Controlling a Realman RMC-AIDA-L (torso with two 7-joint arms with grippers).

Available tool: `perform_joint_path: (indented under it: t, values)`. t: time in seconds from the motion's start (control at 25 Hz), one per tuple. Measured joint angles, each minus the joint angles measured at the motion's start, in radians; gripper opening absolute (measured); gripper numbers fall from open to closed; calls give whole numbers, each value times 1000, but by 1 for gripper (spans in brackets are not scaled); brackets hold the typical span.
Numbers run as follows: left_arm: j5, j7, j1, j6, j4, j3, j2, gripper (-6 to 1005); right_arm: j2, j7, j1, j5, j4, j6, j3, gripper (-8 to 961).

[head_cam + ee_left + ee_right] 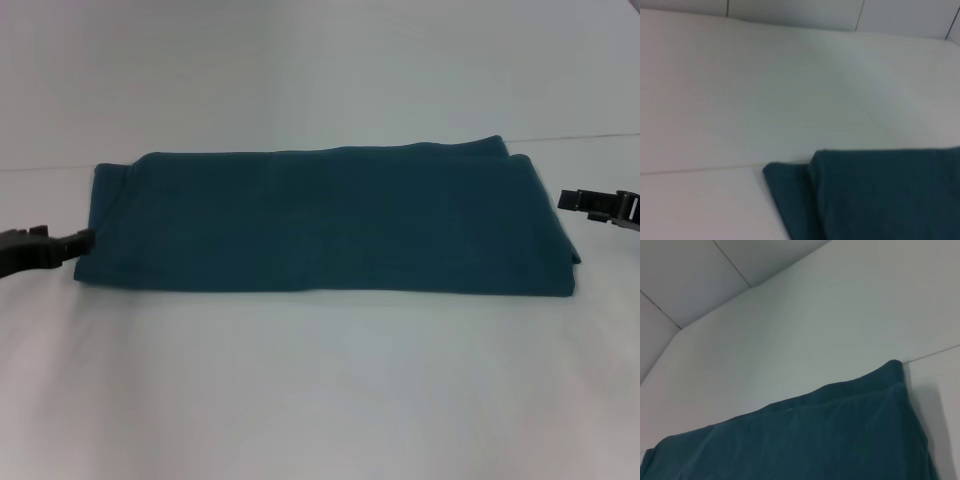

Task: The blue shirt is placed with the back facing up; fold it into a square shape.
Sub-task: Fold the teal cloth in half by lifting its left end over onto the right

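Already a long band across the table (320,380), the blue shirt (330,225) awaits its crosswise fold: left gripper (78,241) is just above its 9 o'clock end, right gripper (590,202) hovers beyond 3 o'clock, and I cannot tell either's opening.

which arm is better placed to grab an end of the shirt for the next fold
Left, probably. The left tool is already just above the blue shirt at its end, while the right tool sits apart from the other end.
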State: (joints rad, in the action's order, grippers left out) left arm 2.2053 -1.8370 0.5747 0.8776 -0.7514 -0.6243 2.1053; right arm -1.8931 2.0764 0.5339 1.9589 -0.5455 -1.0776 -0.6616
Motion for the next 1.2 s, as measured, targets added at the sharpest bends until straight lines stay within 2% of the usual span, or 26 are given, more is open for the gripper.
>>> perform_joint_path:
  t: [0.4, 0.68, 1.2]
  values:
    - [49, -5, 3, -21, 13, -6, 8, 652, 2, 6, 1, 1, -1, -11, -1, 688]
    - [50, -3, 2, -53, 26, -54, 17, 640, 1, 6, 5, 2, -1, -7, -1, 689]
    - [53, -6, 10, -54, 28, -85, 18, 617, -2, 7, 3, 1, -1, -4, 1, 689]
